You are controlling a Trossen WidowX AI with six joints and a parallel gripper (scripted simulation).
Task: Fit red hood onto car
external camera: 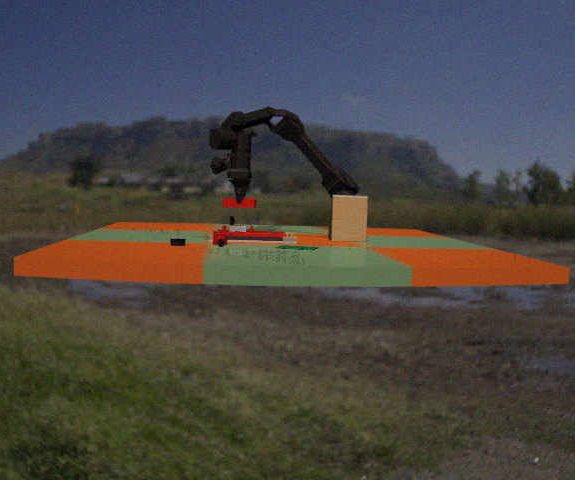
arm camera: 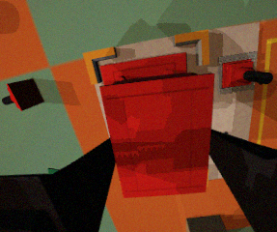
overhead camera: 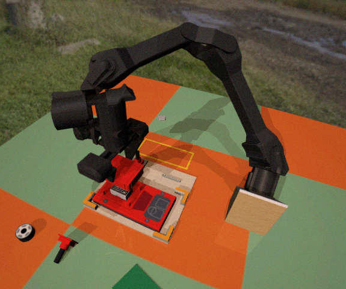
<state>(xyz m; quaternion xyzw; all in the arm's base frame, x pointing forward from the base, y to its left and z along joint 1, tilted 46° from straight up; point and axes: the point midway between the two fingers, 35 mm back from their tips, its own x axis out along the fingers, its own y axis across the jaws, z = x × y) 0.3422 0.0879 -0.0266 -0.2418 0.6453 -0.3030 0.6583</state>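
The pincer (external camera: pixel 239 198) pinches the one red hood (external camera: pixel 239 203), carrying it in the air above the one chassis (overhead camera: pixel 135 205) in its jig (overhead camera: pixel 179 183). Next move: square up and lower onto the pegs, apparently four; only some show
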